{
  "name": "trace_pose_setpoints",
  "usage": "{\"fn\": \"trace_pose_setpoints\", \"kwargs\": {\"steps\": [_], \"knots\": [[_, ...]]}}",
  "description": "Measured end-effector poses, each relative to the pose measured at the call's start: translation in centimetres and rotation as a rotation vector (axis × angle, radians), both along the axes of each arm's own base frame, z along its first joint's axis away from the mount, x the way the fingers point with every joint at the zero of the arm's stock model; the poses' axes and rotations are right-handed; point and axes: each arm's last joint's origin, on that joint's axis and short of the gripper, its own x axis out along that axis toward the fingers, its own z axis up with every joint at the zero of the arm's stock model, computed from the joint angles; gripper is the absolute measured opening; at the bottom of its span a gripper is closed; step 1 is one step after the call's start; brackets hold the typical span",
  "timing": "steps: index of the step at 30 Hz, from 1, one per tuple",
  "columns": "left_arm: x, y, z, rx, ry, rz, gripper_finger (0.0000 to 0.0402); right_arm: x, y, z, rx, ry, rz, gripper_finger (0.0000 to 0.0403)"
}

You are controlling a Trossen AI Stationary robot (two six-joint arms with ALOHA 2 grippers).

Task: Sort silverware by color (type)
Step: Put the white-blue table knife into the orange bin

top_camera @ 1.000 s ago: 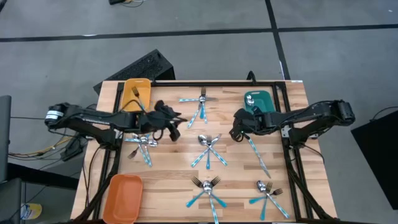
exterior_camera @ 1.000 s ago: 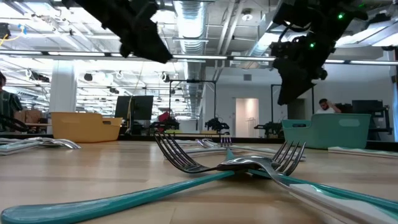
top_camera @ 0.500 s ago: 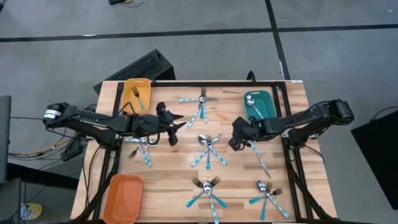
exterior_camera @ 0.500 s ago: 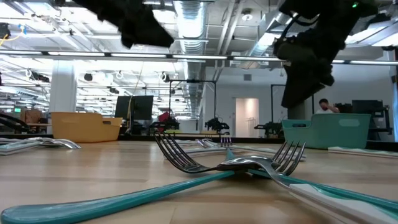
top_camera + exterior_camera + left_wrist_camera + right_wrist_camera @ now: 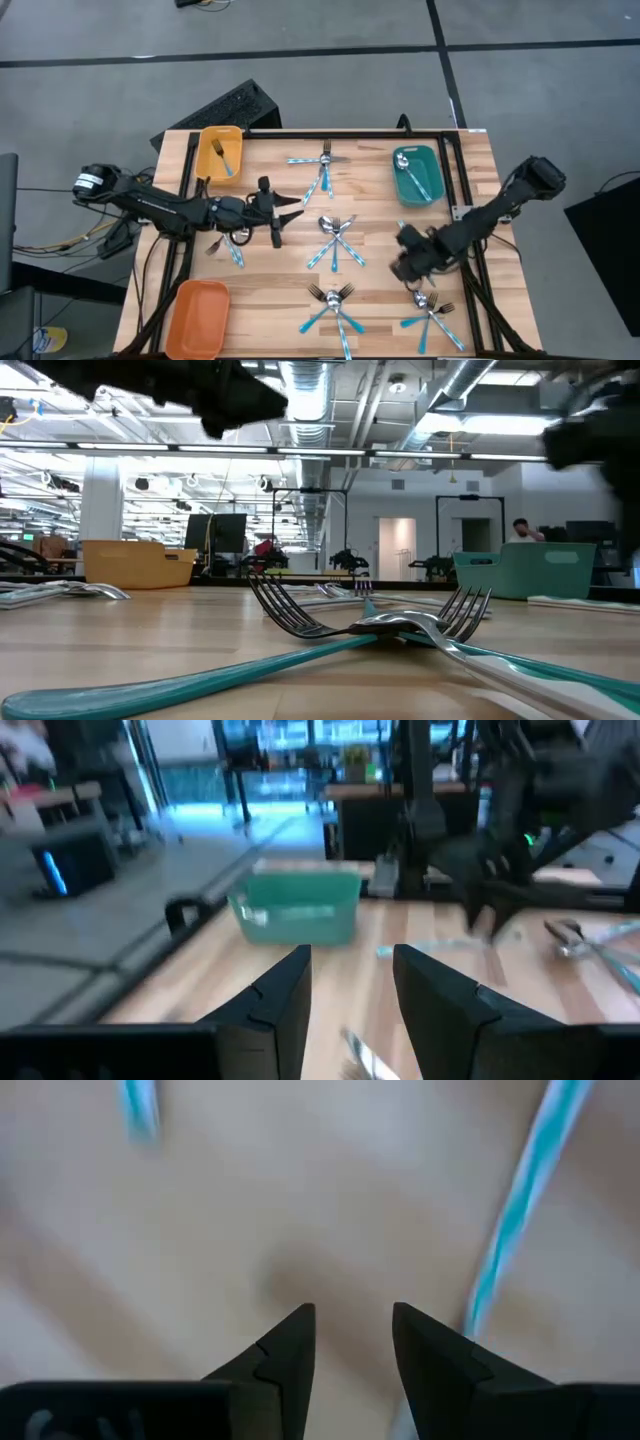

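My right gripper (image 5: 408, 268) hangs low over bare wood with its fingers (image 5: 285, 1350) parted and nothing between them. In my right wrist view, one light-blue handle (image 5: 515, 1240) runs along the board just beside one finger, not touching it. Taking the middle cluster of silverware (image 5: 335, 240) as my landmark, this gripper sits to its right and a little nearer the front edge of the table (image 5: 275, 290), with another small cluster (image 5: 430, 315) just in front of it.

My left gripper (image 5: 292, 208) is on the opposite side of the middle cluster, close to its far-left corner, fingers (image 5: 285, 1005) also spread and empty, raised above the wood.

Farther out from that landmark: a cluster (image 5: 322, 165) lies behind it toward the back edge, one (image 5: 335, 305) lies in front of it, and one (image 5: 228, 240) lies to its left, under my left arm. The teal tray (image 5: 418, 172), behind and to the right, holds a spoon. The yellow tray (image 5: 220, 152), behind and to the left, holds a fork. The orange tray (image 5: 197, 318) sits at the front left corner.
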Motion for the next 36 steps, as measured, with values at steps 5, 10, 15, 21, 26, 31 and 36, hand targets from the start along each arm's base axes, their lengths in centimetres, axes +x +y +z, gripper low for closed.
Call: {"fn": "trace_pose_setpoints", "kwargs": {"steps": [5,10,15,21,26,31,36], "knots": [[0.5,0.9,1.9,0.136,-0.028,0.053,0.0132,-3.1,1.3,-0.1,-0.001,0.182,-0.067,0.0157],[0.5,4.6,1.2,0.052,0.002,0.143,0.0132,-4.5,0.7,1.3,-0.072,0.277,-0.158,0.0157],[-0.2,8.8,0.2,-0.063,0.036,0.123,0.0132,-3.4,-2.6,3.2,-0.145,0.084,-0.222,0.0157],[-0.5,10.1,-0.9,-0.129,0.105,0.133,0.0132,0.8,-5.8,2.4,-0.094,-0.307,-0.121,0.0157],[-0.3,9.7,-1.1,-0.128,0.122,0.117,0.0132,4.1,-7.1,1.3,-0.091,-0.487,-0.026,0.0157],[-0.2,9.2,-1.2,-0.129,0.128,0.098,0.0132,7.3,-8.0,-0.4,-0.140,-0.473,0.097,0.0157],[-0.1,8.4,-1.5,-0.148,0.158,0.095,0.0132,9.9,-9.8,-1.5,-0.231,-0.362,0.233,0.0157]]}}
